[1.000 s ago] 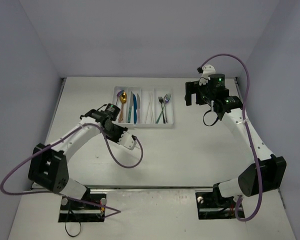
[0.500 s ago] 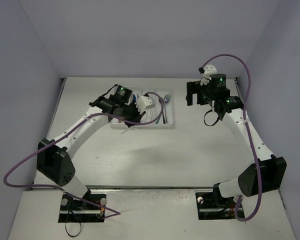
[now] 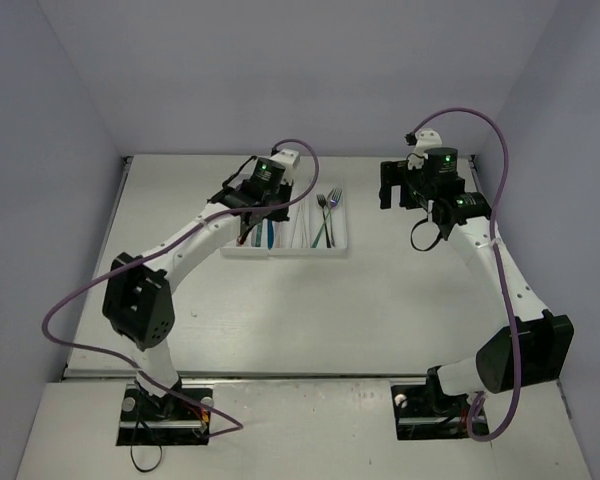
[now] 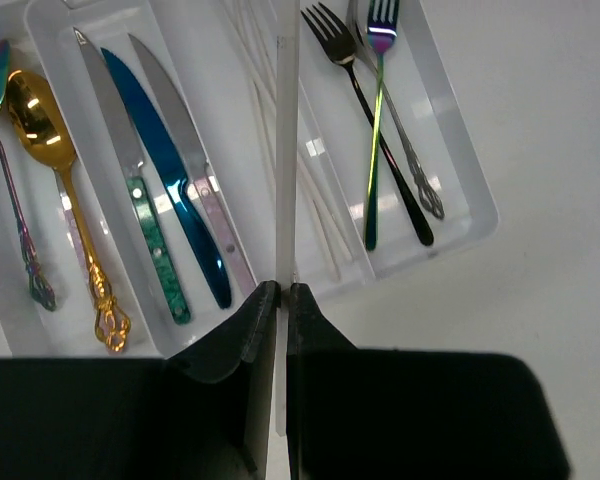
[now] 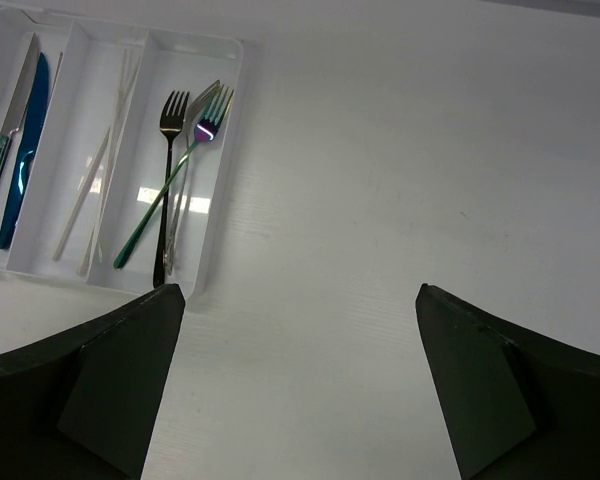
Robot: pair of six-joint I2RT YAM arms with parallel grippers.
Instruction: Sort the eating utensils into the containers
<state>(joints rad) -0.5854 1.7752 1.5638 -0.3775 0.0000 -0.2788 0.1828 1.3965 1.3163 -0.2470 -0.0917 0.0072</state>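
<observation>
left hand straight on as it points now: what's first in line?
Probably the white tray, near end of the pale sticks' compartment; the stick gripped by the left hand would touch first. Height unclear.

Top cam high, near-edge side, looking down; both wrist cams close, downward; tray (image 4: 445, 130) shared.

Your tray (image 3: 285, 252), left to right: spoons (image 4: 35, 110), knives (image 4: 175, 190), sticks (image 5: 102, 165), forks (image 4: 377, 130), one slot each. Left gripper (image 4: 279, 292) and its stick (image 4: 286, 150) sit over the middle; right gripper (image 5: 297, 290) well right of it.
</observation>
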